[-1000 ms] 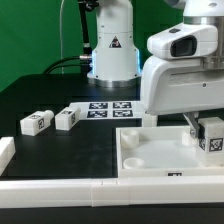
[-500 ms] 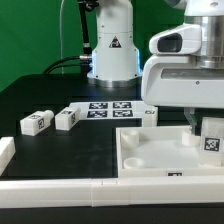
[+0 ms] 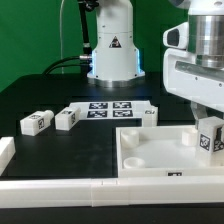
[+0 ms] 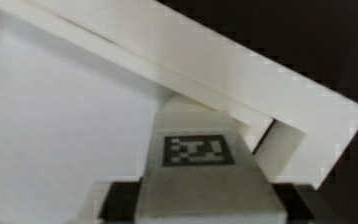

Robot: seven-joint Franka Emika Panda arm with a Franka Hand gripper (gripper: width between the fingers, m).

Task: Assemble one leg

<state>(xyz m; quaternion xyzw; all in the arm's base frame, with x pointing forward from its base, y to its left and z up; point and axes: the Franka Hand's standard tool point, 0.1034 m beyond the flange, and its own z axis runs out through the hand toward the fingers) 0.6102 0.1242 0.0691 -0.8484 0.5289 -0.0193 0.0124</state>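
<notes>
**Inspector A:** Holding a leg [image 3: 211,138], is it? State what the exterior view gives.

**Inspector B:** The gripper [image 3: 208,128] hangs at the exterior view's right edge, over the near right corner of the square panel [image 3: 150,158]; a white block with a black-and-white tag on its near face sits directly under the white arm housing [image 3: 198,62]; that block is the leg. The fingers themselves are partly hidden by the block there.

**Inspector A:** And the wrist view?

**Inspector B:** The leg [image 4: 201,158] lies between the two dark fingertips [image 4: 128,199], one on each side, both touching its flanks; the jaws stand only as far apart as the block is wide; I record it as clamped on the leg. A tag shows on the leg's upper face. Beyond it runs the panel's raised rim [image 4: 194,55], slanting across the picture; the leg's far end is close to the rim's inner wall; contact cannot be confirmed.

**Inspector A:** Is the leg seated in a socket?

**Inspector B:** Cannot tell; its lower end is hidden behind the panel wall in the exterior view.

**Inspector A:** Other parts?

**Inspector B:** Two more legs on the black table [image 3: 60,150], well apart from the gripper, on the exterior view's left; one [image 3: 37,123] beside the other [image 3: 67,119]; the marker board [image 3: 110,107] lies flat just behind them.
</notes>
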